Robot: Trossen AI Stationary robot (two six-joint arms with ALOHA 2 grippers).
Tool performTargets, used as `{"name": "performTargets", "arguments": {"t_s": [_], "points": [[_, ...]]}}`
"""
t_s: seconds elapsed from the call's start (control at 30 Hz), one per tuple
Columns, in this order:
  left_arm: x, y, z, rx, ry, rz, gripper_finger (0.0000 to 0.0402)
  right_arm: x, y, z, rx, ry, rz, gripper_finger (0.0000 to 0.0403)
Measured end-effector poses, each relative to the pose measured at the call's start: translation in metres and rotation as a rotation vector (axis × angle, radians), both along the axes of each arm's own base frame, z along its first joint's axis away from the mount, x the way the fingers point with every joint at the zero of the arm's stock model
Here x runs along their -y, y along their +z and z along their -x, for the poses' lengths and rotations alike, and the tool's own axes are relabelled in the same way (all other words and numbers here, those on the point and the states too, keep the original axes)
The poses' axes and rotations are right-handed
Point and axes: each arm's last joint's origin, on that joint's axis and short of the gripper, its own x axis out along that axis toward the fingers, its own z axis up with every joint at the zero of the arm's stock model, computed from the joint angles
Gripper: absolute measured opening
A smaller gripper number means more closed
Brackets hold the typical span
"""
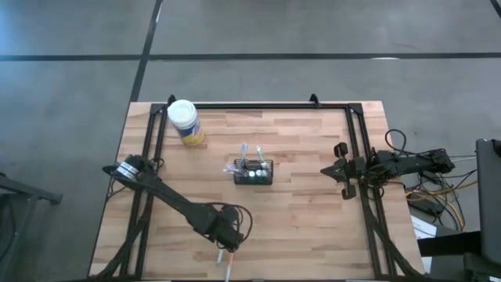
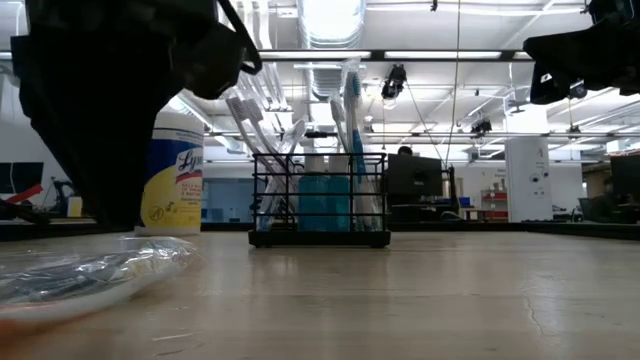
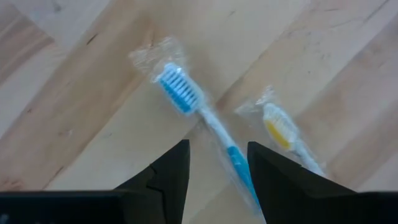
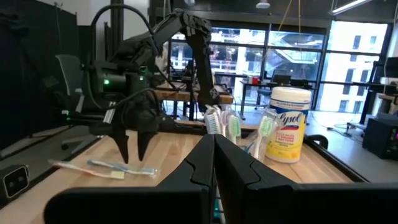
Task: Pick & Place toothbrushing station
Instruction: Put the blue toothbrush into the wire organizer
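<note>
Wooden plank tabletop [image 1: 313, 227] carried every item in the scene. At far left, the left arm reached toward the near table edge, and the left gripper [image 1: 228, 240] pointed down with its fingers [image 3: 168, 177] spread, straddling the handle of a blue-bristled toothbrush in clear plastic wrap [image 3: 205, 118]. A second wrapped toothbrush with yellow bristles [image 3: 283, 130] lay just beside the blue one, roughly parallel and apart from it. Whether the fingers touched the wrap could not be determined.

Farther back, near the left rear corner, a round yellow wipes canister with a white lid [image 1: 185, 121] stood upright.

At the table's centre sat the toothbrushing station [image 1: 254, 171], a small black rectangular wire-mesh holder box. Its long axis ran left to right across the table, parallel to the near edge, and its open top faced upward. Several toothbrushes [image 2: 350, 130] stood in its compartments, heads up, leaning slightly; which compartment held which could not be determined. The station was well apart from both grippers.

At right, the right gripper [image 1: 341, 170] waited over the table's right side, fingers [image 4: 211, 165] pressed together, aimed toward the station.
</note>
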Motion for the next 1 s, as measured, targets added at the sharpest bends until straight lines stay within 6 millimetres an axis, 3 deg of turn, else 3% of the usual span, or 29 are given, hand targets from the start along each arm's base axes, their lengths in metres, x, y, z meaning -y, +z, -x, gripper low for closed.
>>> {"name": "performTargets", "arguments": {"t_s": [0.67, 0.8, 1.0], "points": [[-0.002, -0.048, -0.014, -0.101, -0.06, -0.023, 0.0157, 0.0, -0.001, 0.0, -0.01, 0.0, 0.001, 0.0008], [-0.003, -0.052, -0.014, -0.121, -0.092, -0.035, 0.0115, 0.0, -0.001, 0.0, -0.009, 0.0, 0.001, 0.0008], [-0.005, -0.051, -0.013, -0.129, -0.148, -0.051, 0.0015, 0.0, -0.001, 0.0, -0.009, 0.0, 0.0, 0.0008]]}}
